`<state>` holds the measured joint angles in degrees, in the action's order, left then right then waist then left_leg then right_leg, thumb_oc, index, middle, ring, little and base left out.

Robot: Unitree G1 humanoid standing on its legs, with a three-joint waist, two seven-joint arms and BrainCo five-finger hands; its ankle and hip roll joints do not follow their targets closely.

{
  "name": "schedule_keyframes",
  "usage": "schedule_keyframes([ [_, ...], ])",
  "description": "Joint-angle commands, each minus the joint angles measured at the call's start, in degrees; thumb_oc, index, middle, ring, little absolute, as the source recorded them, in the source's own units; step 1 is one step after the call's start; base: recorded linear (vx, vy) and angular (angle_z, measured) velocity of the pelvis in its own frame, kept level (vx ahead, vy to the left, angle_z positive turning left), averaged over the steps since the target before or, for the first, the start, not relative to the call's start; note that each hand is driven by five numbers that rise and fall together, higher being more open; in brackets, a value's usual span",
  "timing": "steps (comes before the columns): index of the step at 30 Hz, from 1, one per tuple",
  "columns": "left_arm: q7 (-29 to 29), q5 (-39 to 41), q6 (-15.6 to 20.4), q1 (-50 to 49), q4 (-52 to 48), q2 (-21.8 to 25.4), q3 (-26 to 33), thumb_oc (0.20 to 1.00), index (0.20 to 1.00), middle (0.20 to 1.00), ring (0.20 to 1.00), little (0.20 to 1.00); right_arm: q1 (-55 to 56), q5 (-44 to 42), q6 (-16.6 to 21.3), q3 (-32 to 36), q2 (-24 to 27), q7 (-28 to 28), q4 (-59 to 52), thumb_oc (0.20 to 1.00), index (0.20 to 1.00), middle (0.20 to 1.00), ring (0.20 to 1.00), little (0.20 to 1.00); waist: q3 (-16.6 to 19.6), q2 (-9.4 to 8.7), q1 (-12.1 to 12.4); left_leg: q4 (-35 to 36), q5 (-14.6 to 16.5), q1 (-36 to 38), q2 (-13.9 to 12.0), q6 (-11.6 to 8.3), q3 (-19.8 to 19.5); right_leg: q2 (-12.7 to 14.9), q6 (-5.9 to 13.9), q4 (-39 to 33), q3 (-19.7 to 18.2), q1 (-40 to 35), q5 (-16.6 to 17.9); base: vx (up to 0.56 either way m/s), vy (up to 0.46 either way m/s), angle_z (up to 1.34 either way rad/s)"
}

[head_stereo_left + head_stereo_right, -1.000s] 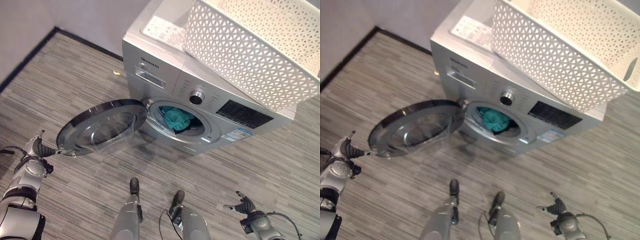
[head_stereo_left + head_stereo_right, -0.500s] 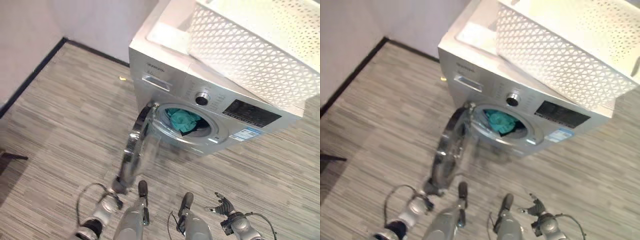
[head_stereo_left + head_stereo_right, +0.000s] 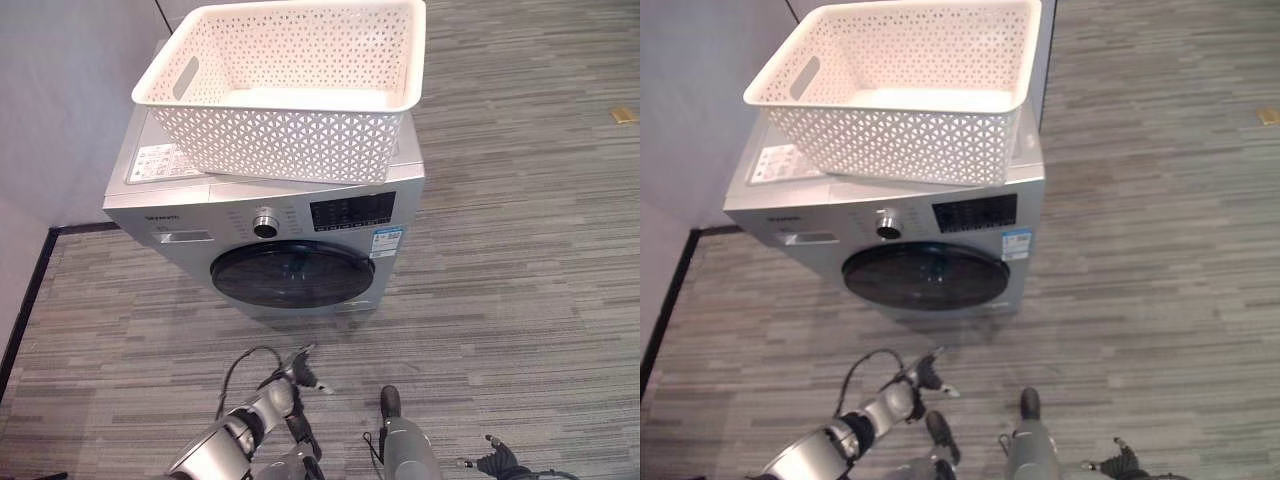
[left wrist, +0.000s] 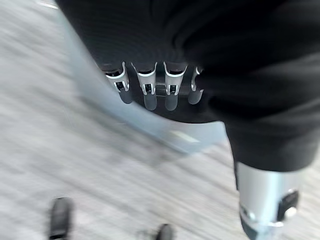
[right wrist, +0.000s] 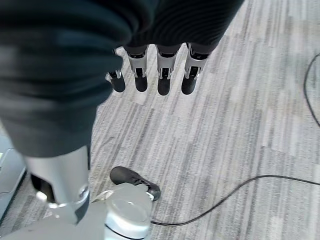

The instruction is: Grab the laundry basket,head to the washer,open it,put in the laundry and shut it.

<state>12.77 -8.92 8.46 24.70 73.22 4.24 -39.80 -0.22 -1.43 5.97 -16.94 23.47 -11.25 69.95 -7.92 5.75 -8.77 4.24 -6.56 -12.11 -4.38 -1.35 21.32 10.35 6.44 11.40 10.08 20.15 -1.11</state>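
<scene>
Washer [image 3: 270, 215] is sitting door-shut, dark round door [image 3: 291, 274] flush, so I'm reading the closing step as done. Basket [image 3: 285, 85] is resting on top, looking empty. Left hand [image 3: 293, 368] is hovering low before the door, fingers relaxed, holding nothing; right hand [image 5: 152, 75] is hanging open over floor. Next: I'm checking the latch.

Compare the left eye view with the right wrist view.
Left eye view: the washer with its door shut, the empty basket on top, the left hand low before the door with fingers relaxed, and a yellow scrap far off on the floor. Right wrist view: the right hand from close, fingers straight, holding nothing. Both: the right hand and the striped grey floor.
</scene>
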Motion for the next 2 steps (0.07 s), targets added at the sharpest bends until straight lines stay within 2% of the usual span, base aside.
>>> schedule_keyframes([
  [1,-0.33,-0.5,0.22,-0.38,-0.31,1.3,8.91,1.0,1.0,1.0,1.0,1.0,-2.14,-0.95,-0.22,0.98,-3.06,-0.68,1.81,1.0,1.0,1.0,1.0,1.0,-0.51,-5.25,1.57,0.76,-1.96,1.1,-0.56,-3.95,-3.03,3.43,5.01,-15.86,1.28,-8.15,13.11,0.23,-0.122,0.15],
  [2,-3.13,1.44,0.81,-6.86,-0.05,3.44,12.68,1.0,1.0,1.0,1.0,1.0,-1.2,-0.57,-0.58,3.25,-3.4,0.14,3.91,1.0,1.0,1.0,1.0,1.0,1.77,-4.61,3.08,0.76,-1.34,3.93,-0.3,-3.9,-3.81,3.63,4.96,-15.75,2.5,-11.69,12.25,0.24,-0.132,0.21],
])
